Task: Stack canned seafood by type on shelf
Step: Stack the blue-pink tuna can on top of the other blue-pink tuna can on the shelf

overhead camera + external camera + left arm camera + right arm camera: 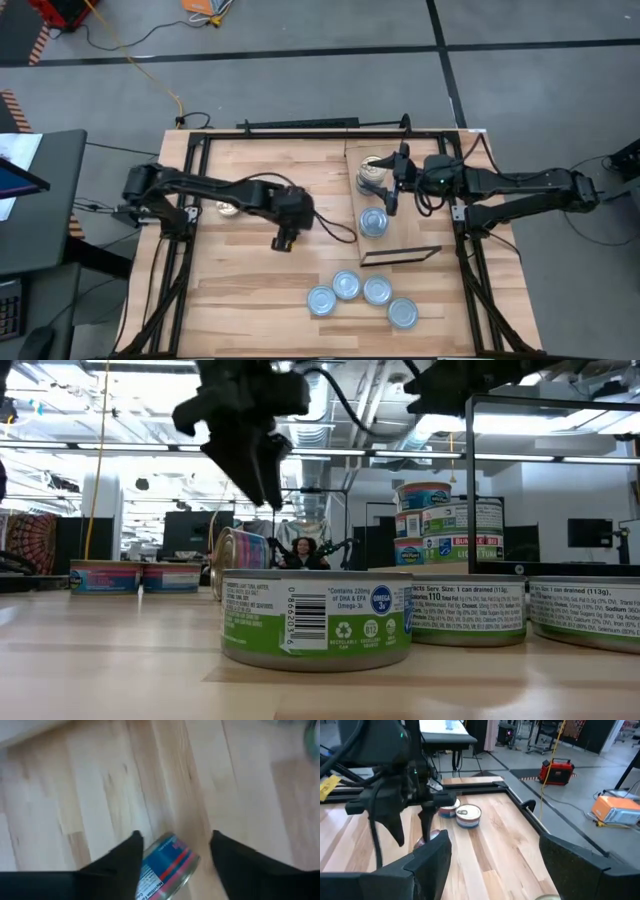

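Note:
My left gripper (283, 240) hangs open above the table's middle, fingers slanting down. Below it a tin with a blue and red label (167, 865) stands on its edge (238, 563) on the tabletop, in line with the gap between the fingers and clear of them. My right gripper (390, 192) is open and nearly level over the shelf (425, 225), touching nothing. On the shelf a stack of tins (372, 172) stands at the far end, and two silvery-blue tins lie stacked nearer.
Several silvery-blue tins (361, 296) lie flat near the table's front edge, the closest with a green label (318, 618). Two more tins (228, 208) sit at the left, beneath the left arm. A dark strip (400, 255) marks the shelf's near end.

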Available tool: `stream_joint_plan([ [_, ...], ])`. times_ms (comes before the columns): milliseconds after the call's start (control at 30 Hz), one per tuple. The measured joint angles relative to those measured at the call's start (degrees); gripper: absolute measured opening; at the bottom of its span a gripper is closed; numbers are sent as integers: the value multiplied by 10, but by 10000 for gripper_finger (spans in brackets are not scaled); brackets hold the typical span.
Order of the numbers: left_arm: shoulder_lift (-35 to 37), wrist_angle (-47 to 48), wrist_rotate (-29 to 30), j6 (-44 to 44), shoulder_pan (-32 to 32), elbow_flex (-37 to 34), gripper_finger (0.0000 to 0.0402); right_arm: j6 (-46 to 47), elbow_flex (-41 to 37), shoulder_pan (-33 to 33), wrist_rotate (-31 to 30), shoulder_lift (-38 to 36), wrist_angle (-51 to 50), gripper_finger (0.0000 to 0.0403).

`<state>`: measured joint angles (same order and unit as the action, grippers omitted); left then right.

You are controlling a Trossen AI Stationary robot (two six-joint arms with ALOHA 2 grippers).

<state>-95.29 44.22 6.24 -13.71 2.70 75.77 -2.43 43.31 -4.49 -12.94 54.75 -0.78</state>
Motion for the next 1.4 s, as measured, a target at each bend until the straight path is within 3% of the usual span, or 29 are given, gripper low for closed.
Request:
stream_joint_plan([
  [200, -99, 147, -14, -119, 0, 104, 312, 5, 0, 0, 0, 0, -10, 326],
  [367, -164, 211, 46, -229, 0, 149, 322, 1, 0, 0, 0, 0, -10, 326],
  [467, -190, 233, 77, -290, -3, 159, 316, -4, 0, 0, 0, 0, -10, 326],
  [567, -212, 252, 74, -295, -15, 158, 306, -9, 0, 0, 1, 0, -10, 326],
  [667, -211, 255, 106, -306, -19, 158, 286, -11, 0, 0, 1, 0, -10, 326],
  [933, -210, 298, 169, -337, -28, 147, 181, -19, 0, 0, 2, 0, -9, 326],
  [1267, -210, 321, 183, -271, -40, 150, 181, -17, 0, 4, 11, 0, 0, 326],
  [1400, -177, 288, 137, -230, -54, 172, 181, -13, 0, 4, -2, -26, -46, 326],
])
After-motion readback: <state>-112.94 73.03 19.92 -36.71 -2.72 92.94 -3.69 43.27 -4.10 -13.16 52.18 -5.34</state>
